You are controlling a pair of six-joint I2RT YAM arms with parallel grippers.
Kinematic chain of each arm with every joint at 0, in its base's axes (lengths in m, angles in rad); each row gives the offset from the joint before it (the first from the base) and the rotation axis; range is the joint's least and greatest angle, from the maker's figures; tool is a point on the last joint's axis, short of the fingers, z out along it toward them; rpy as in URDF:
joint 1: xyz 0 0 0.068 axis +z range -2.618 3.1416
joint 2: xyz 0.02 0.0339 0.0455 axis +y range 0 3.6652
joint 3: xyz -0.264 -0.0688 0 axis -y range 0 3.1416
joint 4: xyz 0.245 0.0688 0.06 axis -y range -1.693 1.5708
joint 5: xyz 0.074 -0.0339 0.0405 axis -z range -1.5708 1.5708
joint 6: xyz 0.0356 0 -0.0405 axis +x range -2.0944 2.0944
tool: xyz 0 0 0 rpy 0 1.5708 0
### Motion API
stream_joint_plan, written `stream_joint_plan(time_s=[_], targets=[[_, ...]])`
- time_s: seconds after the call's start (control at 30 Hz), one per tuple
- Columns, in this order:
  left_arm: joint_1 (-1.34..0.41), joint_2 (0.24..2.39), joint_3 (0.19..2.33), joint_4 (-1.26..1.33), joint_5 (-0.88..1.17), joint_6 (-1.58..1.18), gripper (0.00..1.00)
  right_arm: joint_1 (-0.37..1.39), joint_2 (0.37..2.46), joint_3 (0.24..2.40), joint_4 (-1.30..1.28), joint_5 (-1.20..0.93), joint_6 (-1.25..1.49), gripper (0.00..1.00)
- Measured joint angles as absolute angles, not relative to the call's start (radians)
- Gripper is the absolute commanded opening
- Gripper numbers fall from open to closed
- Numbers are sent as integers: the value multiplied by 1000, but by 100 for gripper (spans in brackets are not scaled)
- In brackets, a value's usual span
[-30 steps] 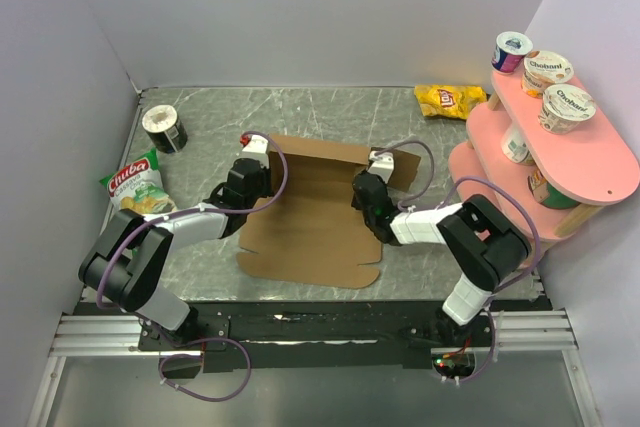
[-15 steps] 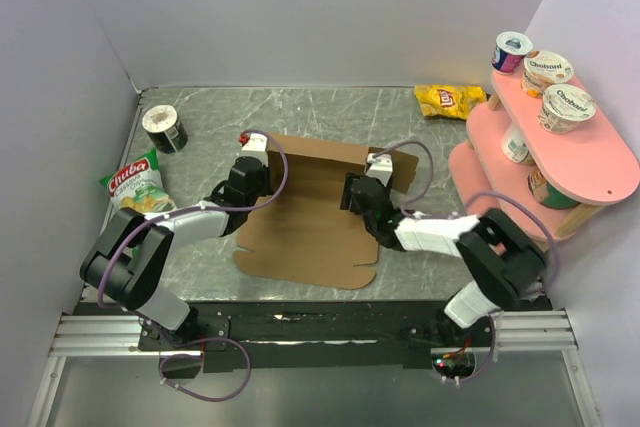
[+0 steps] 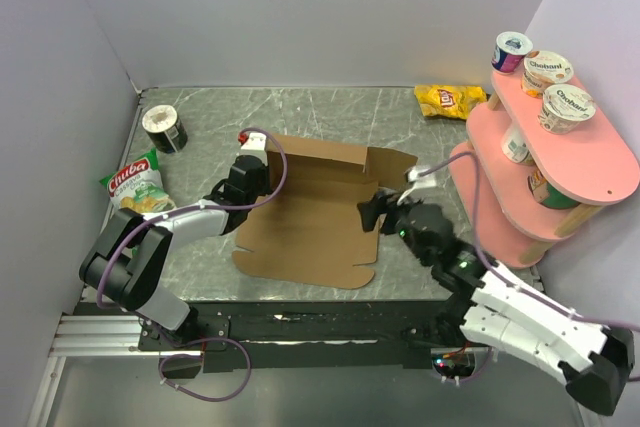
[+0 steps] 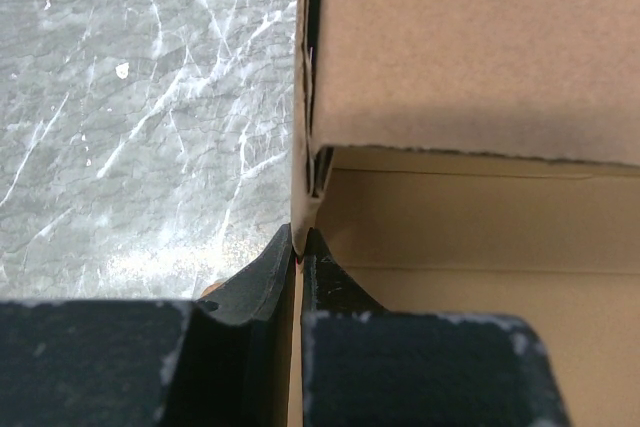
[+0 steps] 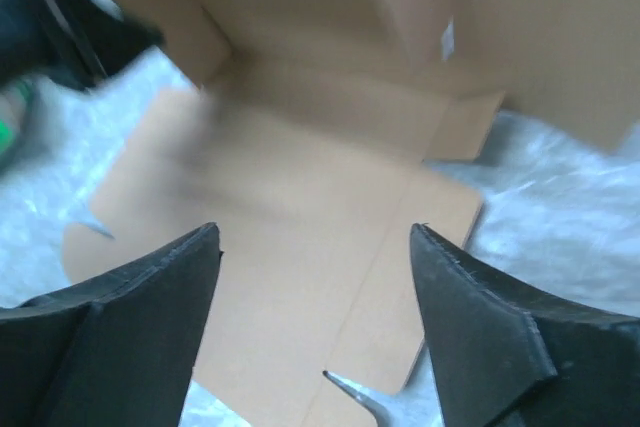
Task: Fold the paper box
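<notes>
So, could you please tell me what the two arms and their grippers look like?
Both the left arm and the right arm have chunky black joint housings linked by white segments. A purple cable loops along each towards the wrist. The left gripper and the right gripper have matte black, wedge-shaped fingers tapering to thin tips. No lettering is readable.

Grey marble tabletop [image 3: 330,112], plain white walls [image 3: 300,7].

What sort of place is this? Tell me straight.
Probably a robot test cell: plain white walls box in a marble-look table, and the snacks look staged, with yogurt cups on a pink rack and a chip bag.
</notes>
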State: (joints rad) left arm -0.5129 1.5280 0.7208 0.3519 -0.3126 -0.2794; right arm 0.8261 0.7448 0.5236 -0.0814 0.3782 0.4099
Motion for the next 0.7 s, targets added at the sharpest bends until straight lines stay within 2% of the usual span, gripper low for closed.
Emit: stream_joint_plan(time_s=[0.1,0.23,0.37,0.5,0.7], targets=[[-512,1528,721,352,-312,-279,1,735,764,680,-171,345,387,89],[-512,1528,721,352,-311,-279,1,537,958,978,-236,251,312,92],[-512,1529,722,351,-308,-279,1,449,1165,1153,-293,153,194,92],[-512,1529,724,348,-306,-279,1,376,1290,1172,-389,52,60,94],[-512,1531,732,337,-301,-279,1,247,1300,1151,-461,-93,-91,96]])
